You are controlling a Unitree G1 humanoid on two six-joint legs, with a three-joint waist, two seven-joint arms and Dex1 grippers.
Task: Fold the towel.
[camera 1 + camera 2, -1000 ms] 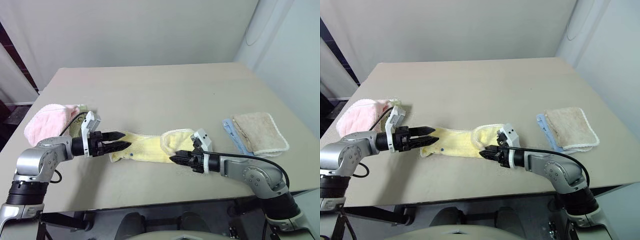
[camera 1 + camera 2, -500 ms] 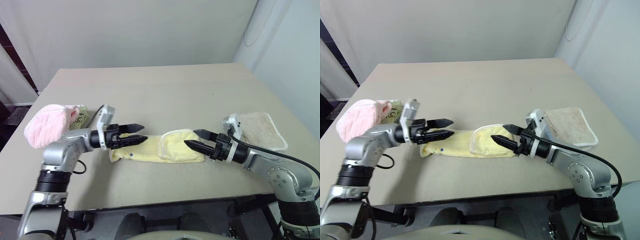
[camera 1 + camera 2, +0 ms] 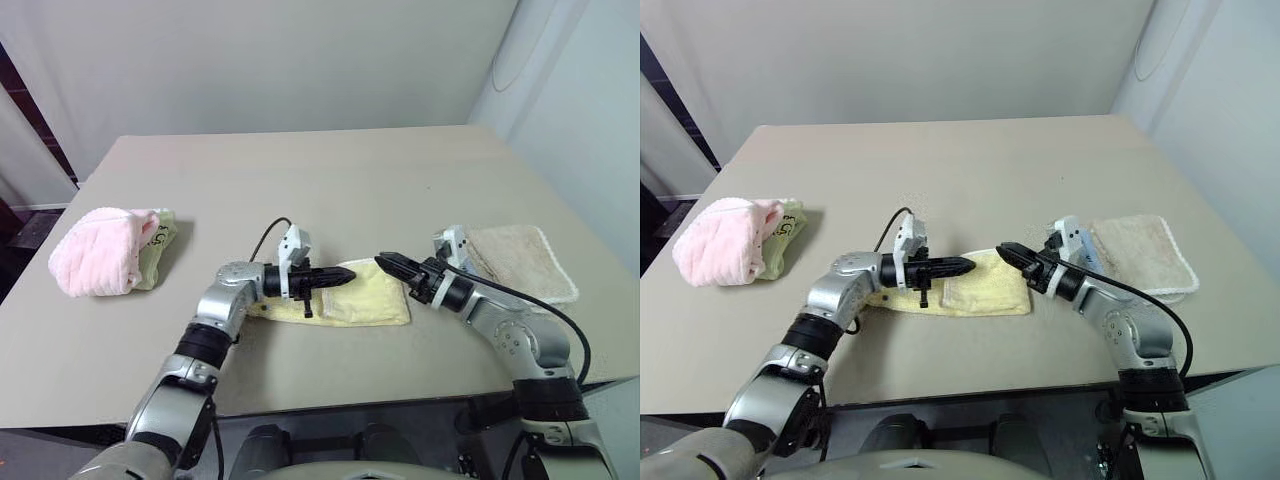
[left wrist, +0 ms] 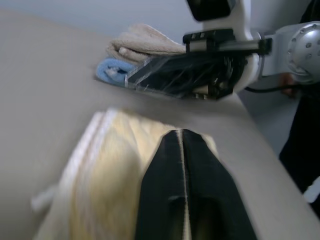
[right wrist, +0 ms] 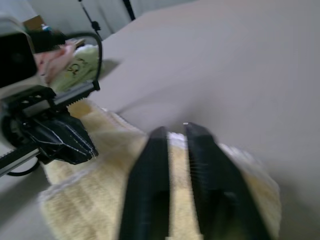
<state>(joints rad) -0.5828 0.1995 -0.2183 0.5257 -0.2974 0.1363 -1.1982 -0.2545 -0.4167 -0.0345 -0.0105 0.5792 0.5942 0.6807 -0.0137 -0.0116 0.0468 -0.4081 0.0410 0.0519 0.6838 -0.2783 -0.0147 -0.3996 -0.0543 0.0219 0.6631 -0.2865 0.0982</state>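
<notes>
The table (image 3: pixel 330 170) carries the towel (image 3: pixel 375 300) near its front edge, a long yellow strip with only its right end folded over. The beige towel (image 3: pixel 520 262) lies to its right, the pink cloth (image 3: pixel 100 250) well to its left. The left gripper (image 3: pixel 340 279) moves above the strip with fingers together. The right gripper (image 3: pixel 385 262), also closed, holds nothing at the towel's right corner.

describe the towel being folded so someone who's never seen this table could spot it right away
On the beige table, look near the front edge at the middle, between the two black pincers. The towel lies there as a flat, folded, pale yellow terry rectangle with a whitish hem. The pink fluffy cloth sits far left, the tan towel far right.
</notes>
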